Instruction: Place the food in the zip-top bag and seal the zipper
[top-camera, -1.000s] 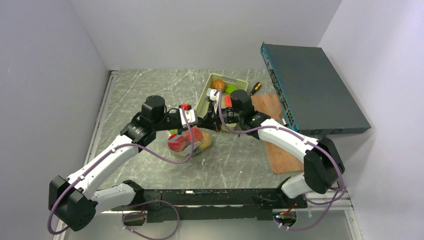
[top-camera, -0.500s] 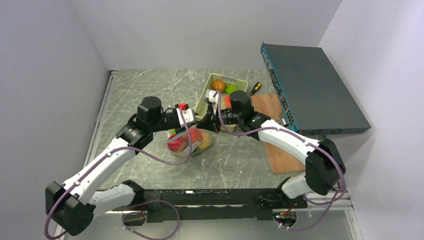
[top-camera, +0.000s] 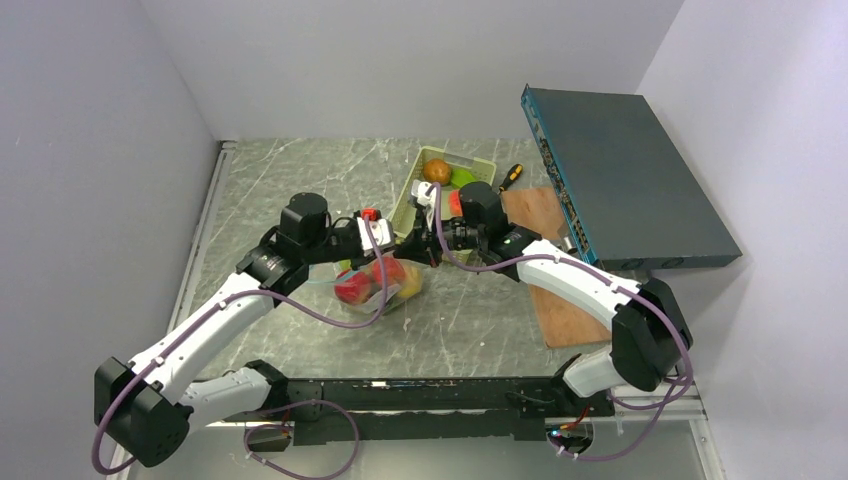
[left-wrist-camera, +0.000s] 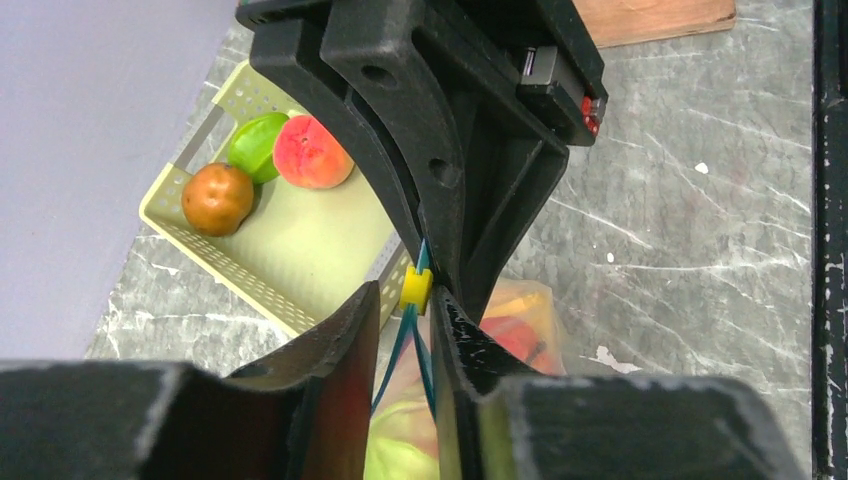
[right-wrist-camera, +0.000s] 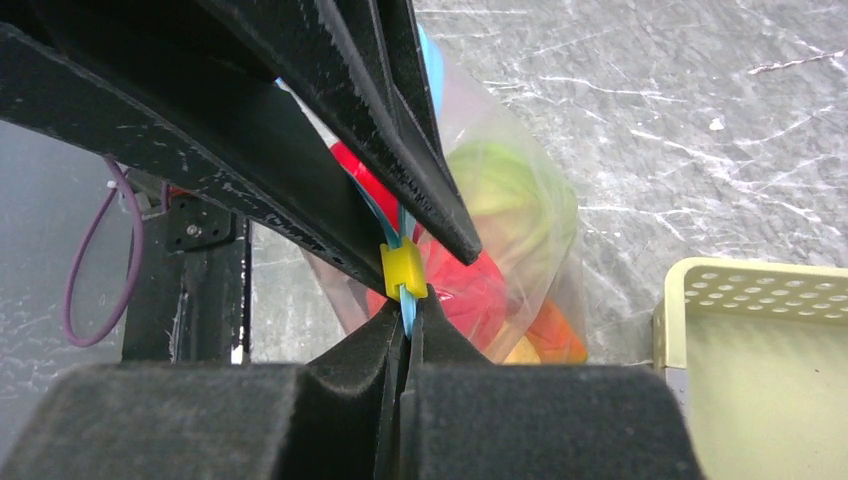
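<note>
Since half a second ago the left arm has swung slightly rightward, closer to the right arm; the bag has stayed put. Pale lilac walls enclose a grey marbled table. The left gripper is closed to a narrow slit, with the teal zipper running through it at the yellow slider. Below, the zip-top bag rests on the table with red, yellow and green food inside. The right gripper is pressed together on the zipper just beside the slider. Behind, a pale green basket holds three fruits. Further right lie a screwdriver and a wooden board, and a dark teal box leans against the wall.
</note>
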